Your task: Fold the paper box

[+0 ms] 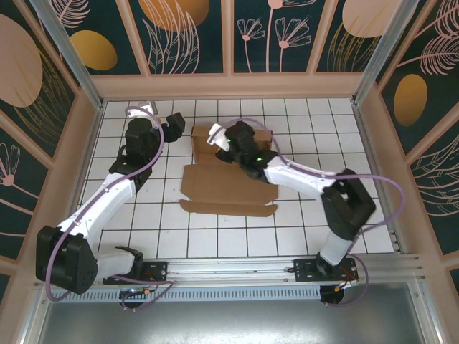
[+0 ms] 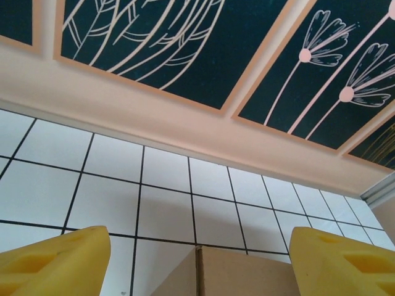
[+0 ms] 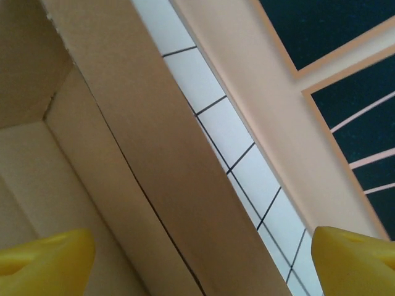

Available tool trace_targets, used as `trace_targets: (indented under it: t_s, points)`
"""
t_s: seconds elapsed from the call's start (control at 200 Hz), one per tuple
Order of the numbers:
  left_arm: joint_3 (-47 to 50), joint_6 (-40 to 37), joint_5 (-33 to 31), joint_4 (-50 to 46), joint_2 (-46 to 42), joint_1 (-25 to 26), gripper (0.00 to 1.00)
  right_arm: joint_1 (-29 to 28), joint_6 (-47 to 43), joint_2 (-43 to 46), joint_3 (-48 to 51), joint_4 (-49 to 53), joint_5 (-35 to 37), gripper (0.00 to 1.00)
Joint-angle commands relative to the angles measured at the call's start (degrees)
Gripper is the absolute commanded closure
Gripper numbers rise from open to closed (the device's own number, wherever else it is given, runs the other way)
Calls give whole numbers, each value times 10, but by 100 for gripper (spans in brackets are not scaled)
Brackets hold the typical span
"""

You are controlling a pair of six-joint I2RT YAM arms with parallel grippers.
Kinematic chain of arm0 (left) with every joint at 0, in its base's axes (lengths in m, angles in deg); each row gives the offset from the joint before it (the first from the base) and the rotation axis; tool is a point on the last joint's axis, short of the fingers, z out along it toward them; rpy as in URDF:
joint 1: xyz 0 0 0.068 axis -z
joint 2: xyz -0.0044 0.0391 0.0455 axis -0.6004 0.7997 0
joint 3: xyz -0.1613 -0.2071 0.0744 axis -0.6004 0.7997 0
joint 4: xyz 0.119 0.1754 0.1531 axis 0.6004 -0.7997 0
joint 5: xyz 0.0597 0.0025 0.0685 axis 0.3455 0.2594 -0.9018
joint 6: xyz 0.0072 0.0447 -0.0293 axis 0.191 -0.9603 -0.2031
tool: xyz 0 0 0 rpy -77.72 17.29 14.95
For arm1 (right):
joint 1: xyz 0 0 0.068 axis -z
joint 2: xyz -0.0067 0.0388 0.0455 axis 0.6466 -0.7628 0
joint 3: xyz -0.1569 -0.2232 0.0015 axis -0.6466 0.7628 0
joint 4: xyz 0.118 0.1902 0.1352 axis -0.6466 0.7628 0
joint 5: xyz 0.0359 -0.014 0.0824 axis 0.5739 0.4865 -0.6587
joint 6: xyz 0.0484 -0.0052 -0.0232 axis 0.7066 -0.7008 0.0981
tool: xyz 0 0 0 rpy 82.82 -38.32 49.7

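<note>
The paper box (image 1: pixel 226 185) is plain brown cardboard in the middle of the tiled table. Its near panel and front flap lie flat, and its far end is folded up into walls. My right gripper (image 1: pixel 224 142) is over that raised far end. In the right wrist view it (image 3: pixel 197 265) is open, with yellow fingers (image 3: pixel 43 262) set wide either side of an upright box wall (image 3: pixel 160 154). My left gripper (image 1: pixel 179 123) hovers just left of the box's far left corner. It (image 2: pixel 197 265) is also open, with a cardboard corner (image 2: pixel 247 274) low between its fingers (image 2: pixel 342 262).
White tiles with black grid lines cover the table (image 1: pixel 143 215). A peach wall base (image 2: pixel 185 129) and dark floral panels close in the back and sides. An aluminium rail (image 1: pixel 237 269) with both arm bases runs along the near edge.
</note>
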Motion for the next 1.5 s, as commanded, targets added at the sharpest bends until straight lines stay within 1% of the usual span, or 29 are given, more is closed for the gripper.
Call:
trace_targets:
  t_s: [0.0,0.125,0.245,0.37,0.425,0.5,0.545,0.716,0.806,0.846,0.896,0.921,1.006,1.111,1.191,1.311,1.361,1.406,1.456,1.496]
  points:
    - [-24,1,-4,-13,3,20,24,-10,-67,-65,-67,2,109,13]
    - [-27,5,-8,-19,8,24,24,-11,-66,-107,-110,9,111,22]
    - [-49,10,-4,-28,13,24,25,-7,-70,-133,-124,16,99,35]
    - [-56,14,-14,-34,6,24,26,15,-38,-144,-151,47,57,48]
    - [-59,15,-21,-39,-2,24,26,27,-23,-148,-165,66,41,56]
    - [-63,13,-34,-46,-20,24,26,46,-3,-151,-185,95,8,72]
    - [-64,12,-40,-46,-32,24,26,57,5,-154,-197,110,-10,77]
    - [-85,11,-47,-50,-53,24,25,101,47,-169,-246,169,-75,79]
    - [-100,11,-46,-56,-54,24,25,134,102,-181,-282,211,-127,79]
    - [-105,11,-46,-60,-54,24,26,149,133,-186,-293,224,-142,79]
    - [-109,11,-46,-62,-56,24,26,158,175,-189,-304,244,-182,78]
    - [-109,12,-47,-62,-57,24,25,182,198,-191,-308,254,-204,77]
    - [-106,20,-54,-63,-60,24,25,218,279,-204,-322,287,-273,76]
    - [-94,27,-51,-54,-65,24,25,236,363,-222,-334,325,-286,74]
    - [-90,33,-45,-53,-67,25,25,237,393,-217,-300,323,-279,74]
    - [-81,43,-34,-50,-70,25,25,240,475,-169,-186,250,-261,75]
    - [-74,49,-30,-48,-72,26,25,244,533,-150,-150,232,-259,78]
    - [-68,55,-28,-46,-74,25,25,246,593,-133,-121,225,-255,79]
    - [-61,62,-26,-44,-76,25,25,245,664,-107,-78,205,-254,74]
    - [-56,68,-24,-43,-77,25,25,242,717,-81,-39,181,-237,71]
